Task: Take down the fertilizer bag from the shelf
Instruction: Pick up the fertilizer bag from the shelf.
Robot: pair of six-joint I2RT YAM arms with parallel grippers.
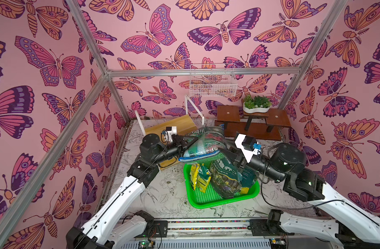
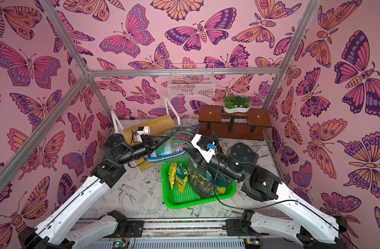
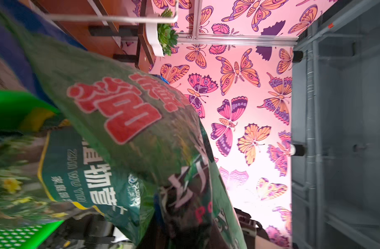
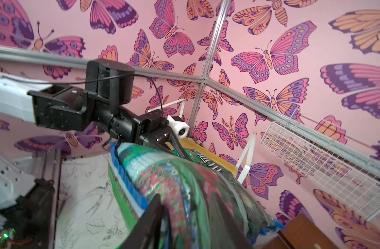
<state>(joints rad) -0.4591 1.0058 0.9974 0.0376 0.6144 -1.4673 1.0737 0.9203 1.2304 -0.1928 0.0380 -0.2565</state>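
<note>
Pinches bag [image 1: 203,144] in left gripper [image 1: 189,142], seemingly clear of shelf [image 1: 180,123], above tray [image 1: 206,203]; right gripper [image 1: 226,152] partly open; needs setting down.

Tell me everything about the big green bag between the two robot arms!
The fertilizer bag is a plump, shiny plastic sack, green with big red characters and a blue sealed edge. It lies tilted between the shelf and the green tray, its blue edge above the bags standing in the tray. Its far end is clear of the shelf's wooden board. The left end effector pinches one end; the right end effector touches the other, its jaws partly open.
</note>
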